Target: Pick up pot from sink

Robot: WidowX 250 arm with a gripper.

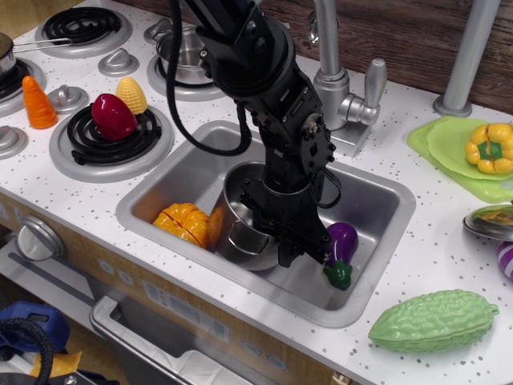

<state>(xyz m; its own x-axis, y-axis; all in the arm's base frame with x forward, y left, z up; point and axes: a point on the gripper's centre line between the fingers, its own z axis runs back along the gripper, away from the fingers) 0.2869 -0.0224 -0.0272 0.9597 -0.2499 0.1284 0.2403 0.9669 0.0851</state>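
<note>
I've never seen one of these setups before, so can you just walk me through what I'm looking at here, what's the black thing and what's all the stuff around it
There is a single camera view, looking down at an angle on a toy kitchen counter. The black thing is a robot arm; its gripper, the pinching part at its end, reaches down into the sink, the grey basin in the middle. The gripper is at the rim of the pot, a shiny steel cylinder that leans over in the basin. The arm hides the fingertips, so I cannot tell whether they have closed on it.

Also in the sink are an orange pumpkin touching the pot and a purple eggplant. On the left are toy burners with a red vegetable, corn and a carrot. On the right are a yellow pepper on a green plate and a bumpy green gourd.
</note>
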